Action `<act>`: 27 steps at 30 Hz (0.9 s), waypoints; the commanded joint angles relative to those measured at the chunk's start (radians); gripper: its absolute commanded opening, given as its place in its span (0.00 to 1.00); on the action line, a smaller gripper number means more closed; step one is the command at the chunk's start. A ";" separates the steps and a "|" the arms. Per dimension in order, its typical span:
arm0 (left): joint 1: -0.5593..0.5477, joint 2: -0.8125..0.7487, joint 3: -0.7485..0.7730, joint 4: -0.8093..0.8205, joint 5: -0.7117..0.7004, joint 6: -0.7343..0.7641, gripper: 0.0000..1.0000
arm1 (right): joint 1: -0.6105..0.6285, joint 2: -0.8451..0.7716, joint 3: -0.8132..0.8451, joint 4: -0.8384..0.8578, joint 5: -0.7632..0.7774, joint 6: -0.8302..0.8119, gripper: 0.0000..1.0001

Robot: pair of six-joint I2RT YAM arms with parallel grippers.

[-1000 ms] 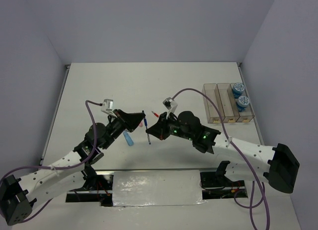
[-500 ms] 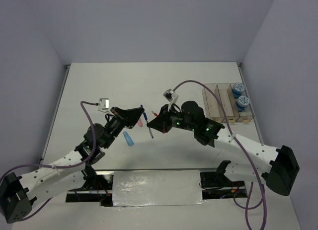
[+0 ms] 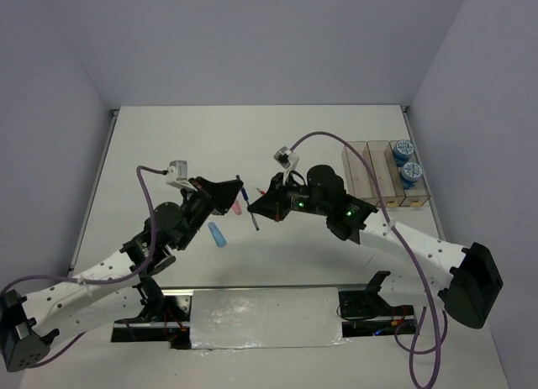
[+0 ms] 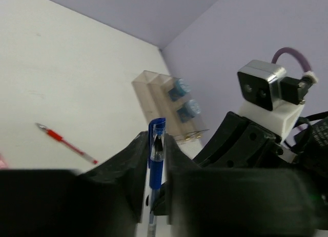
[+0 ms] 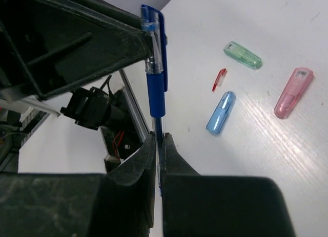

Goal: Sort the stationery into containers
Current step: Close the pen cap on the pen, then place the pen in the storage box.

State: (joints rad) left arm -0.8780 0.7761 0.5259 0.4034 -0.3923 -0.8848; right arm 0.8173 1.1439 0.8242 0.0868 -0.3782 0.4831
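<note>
The blue pen hangs in the air between both grippers, above the table's middle. My left gripper is opening around its capped end; in the left wrist view the pen sits between the left gripper's jaws. My right gripper is shut on the lower barrel; in the right wrist view the pen rises from the right gripper. The red pen lies on the table. The blue, pink and green pieces lie below. The containers stand at the right, with two patterned rolls in the rightmost bin.
A tiny red clip lies between the green and blue pieces. The blue piece and pink piece lie under the left arm. The two left bins look empty. The table's front edge with cables runs below the arms.
Both grippers have shifted a little toward the far side with the blue pen between them. The pieces on the table have not moved.
</note>
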 commanded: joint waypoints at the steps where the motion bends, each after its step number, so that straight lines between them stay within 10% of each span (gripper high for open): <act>1: -0.049 -0.029 0.106 -0.368 -0.009 0.052 0.28 | -0.037 0.002 -0.052 0.317 0.071 -0.023 0.00; 2: -0.049 -0.035 0.137 -0.435 -0.037 0.072 0.62 | -0.033 0.002 -0.074 0.330 0.065 -0.017 0.00; 4: -0.046 -0.031 0.232 -0.494 -0.111 0.076 0.99 | -0.024 0.010 -0.115 0.347 0.074 -0.003 0.00; 10: -0.047 0.022 0.515 -0.713 -0.293 0.101 0.99 | -0.064 0.046 -0.085 0.208 0.202 -0.027 0.00; 16: -0.045 0.116 0.776 -1.203 -0.469 0.118 0.99 | -0.382 0.118 0.206 -0.381 0.477 -0.228 0.00; 27: -0.045 -0.136 0.424 -1.264 -0.435 0.202 0.99 | -0.738 0.391 0.564 -0.722 0.800 -0.509 0.00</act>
State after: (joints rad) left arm -0.9215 0.6941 0.9821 -0.8810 -0.8299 -0.7315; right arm 0.0795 1.4769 1.3266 -0.5346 0.3164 0.1078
